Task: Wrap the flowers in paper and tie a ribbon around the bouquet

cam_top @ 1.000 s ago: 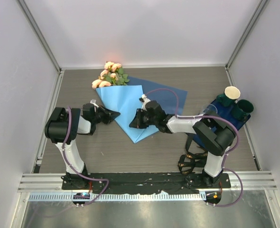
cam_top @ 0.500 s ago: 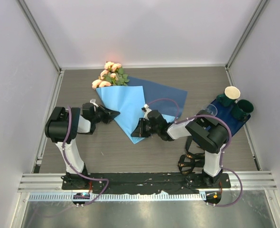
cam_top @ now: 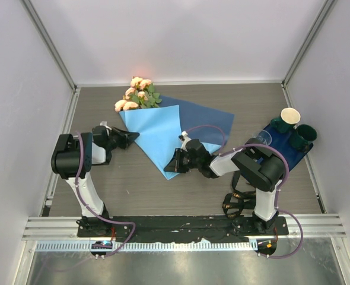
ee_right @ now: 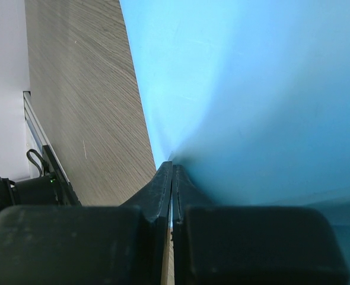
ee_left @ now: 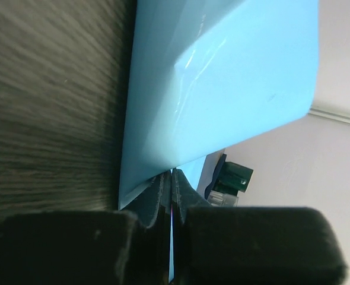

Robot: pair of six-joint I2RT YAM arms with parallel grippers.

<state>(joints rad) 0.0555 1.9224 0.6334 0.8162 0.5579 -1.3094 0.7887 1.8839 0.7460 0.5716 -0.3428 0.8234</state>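
Note:
The paper [cam_top: 157, 133] lies folded in a light blue wedge, with its darker blue face [cam_top: 207, 122] showing to the right. The flowers [cam_top: 136, 95], pale pink roses with green leaves, stick out at its far wide end. My left gripper [cam_top: 133, 137] is shut on the paper's left edge; the left wrist view shows my gripper [ee_left: 171, 176] pinching the sheet [ee_left: 222, 89]. My right gripper [cam_top: 168, 168] is shut on the near pointed tip, and the right wrist view shows my gripper [ee_right: 172, 167] clamping the paper [ee_right: 252, 89]. The black ribbon [cam_top: 234, 203] lies coiled by the right arm's base.
A dark navy mat [cam_top: 282, 155] at the right edge carries a cream cup [cam_top: 290, 115], green cups [cam_top: 308, 133] and a clear glass [cam_top: 262, 138]. White walls close in the table on three sides. Bare wood [ee_right: 74, 89] lies left of the paper tip.
My right gripper has moved down and toward the near side, to the paper's tip. My left gripper has shifted left and slightly farther away, still on the edge.

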